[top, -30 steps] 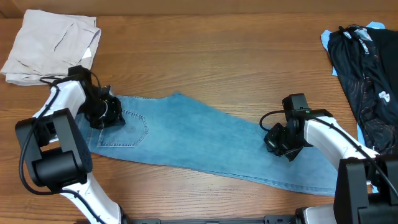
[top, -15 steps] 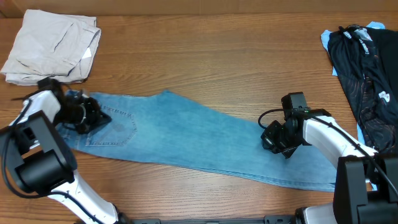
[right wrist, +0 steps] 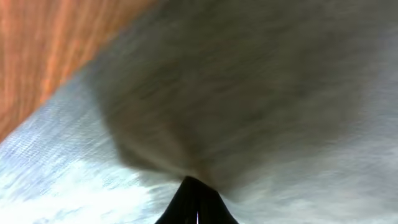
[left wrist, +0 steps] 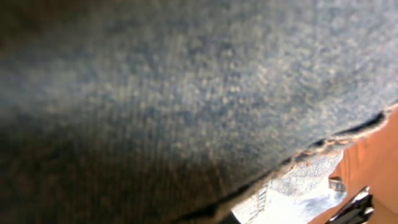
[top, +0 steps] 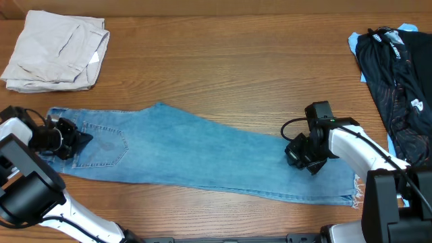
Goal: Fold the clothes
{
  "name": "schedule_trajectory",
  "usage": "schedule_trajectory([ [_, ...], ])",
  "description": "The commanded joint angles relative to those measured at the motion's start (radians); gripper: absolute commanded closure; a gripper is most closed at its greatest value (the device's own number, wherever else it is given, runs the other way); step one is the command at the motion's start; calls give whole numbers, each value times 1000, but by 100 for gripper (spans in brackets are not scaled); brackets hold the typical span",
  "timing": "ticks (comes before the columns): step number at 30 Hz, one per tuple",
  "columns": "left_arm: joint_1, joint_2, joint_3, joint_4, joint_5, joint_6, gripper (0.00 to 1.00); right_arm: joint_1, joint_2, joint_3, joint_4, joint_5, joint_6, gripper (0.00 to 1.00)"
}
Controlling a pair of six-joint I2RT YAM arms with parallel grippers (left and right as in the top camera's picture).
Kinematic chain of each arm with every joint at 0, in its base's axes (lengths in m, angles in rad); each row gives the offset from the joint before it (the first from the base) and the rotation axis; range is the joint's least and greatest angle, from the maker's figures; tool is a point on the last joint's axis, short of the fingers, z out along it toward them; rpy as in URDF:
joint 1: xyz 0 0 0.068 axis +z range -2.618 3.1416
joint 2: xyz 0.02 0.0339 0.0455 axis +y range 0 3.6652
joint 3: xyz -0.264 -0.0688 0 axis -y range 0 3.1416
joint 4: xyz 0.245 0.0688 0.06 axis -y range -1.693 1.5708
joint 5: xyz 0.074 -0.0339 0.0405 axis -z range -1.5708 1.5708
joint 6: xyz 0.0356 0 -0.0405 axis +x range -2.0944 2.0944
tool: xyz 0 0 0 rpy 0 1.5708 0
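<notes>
The clothes, light blue jeans (top: 202, 152), lie stretched across the wooden table (top: 236, 61), waist and back pocket at the left, frayed hem at the right. My left gripper (top: 73, 140) is shut on the waistband end near the table's left edge. In the left wrist view, blurred denim (left wrist: 186, 93) fills the frame and hides the fingers. My right gripper (top: 302, 154) is shut on the leg toward the hem. In the right wrist view its dark closed fingertips (right wrist: 196, 202) pinch a raised fold of denim (right wrist: 261, 93).
A folded beige garment (top: 57, 50) lies at the back left corner. A dark patterned garment (top: 398, 88) lies over something light blue (top: 354, 42) at the right edge. Bare wood runs behind the jeans.
My left gripper has pulled the waistband far to the left and slightly forward, drawing the jeans out straighter. The right gripper has stayed in place on the leg.
</notes>
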State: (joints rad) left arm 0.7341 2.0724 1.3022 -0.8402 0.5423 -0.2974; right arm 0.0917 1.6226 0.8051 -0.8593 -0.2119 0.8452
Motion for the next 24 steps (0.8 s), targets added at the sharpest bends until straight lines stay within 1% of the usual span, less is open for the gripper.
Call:
schedule_trajectory([
  [1,64,89,-33,48,-333,-31,96,-9,26,-14,-37,148,50,96],
  [5,61,89,-33,45,-331,-28,96,-9,26,-14,-67,156,72,96],
  [9,61,89,-33,43,-318,-27,96,-9,26,-14,-36,201,72,96],
  [17,61,89,-33,51,-167,6,96,-9,57,-14,99,211,67,96],
  [20,61,89,-33,54,-140,6,96,-9,102,-14,180,199,53,96],
  [21,61,89,-33,56,-121,6,96,-9,132,-13,249,161,46,96],
  [24,61,89,-33,60,-97,6,96,-9,171,-2,334,163,34,96],
])
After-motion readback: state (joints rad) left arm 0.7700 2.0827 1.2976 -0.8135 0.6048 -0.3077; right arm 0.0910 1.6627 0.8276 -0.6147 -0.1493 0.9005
